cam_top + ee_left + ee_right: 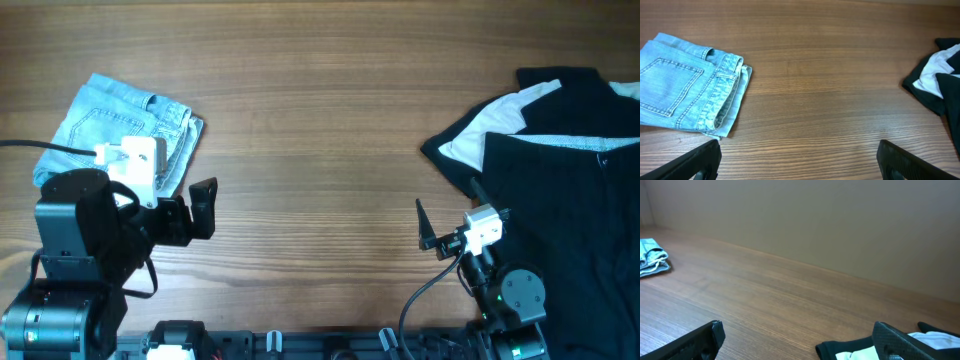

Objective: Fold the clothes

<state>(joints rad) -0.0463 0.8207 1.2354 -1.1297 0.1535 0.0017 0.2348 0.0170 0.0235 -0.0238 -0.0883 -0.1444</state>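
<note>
Denim shorts (120, 112) folded far left, wide wood (320, 130) beyond; left gripper (799, 146), right gripper (797, 330) seemingly apart.

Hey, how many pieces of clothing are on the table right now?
2. Folded denim shorts lie on the left of the table; a black-and-white garment lies on the right, partly cut off by the picture's edge.

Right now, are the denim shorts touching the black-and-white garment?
Apart. The overhead view shows the denim shorts at the left and the black-and-white garment at the right, with bare table between.
</note>
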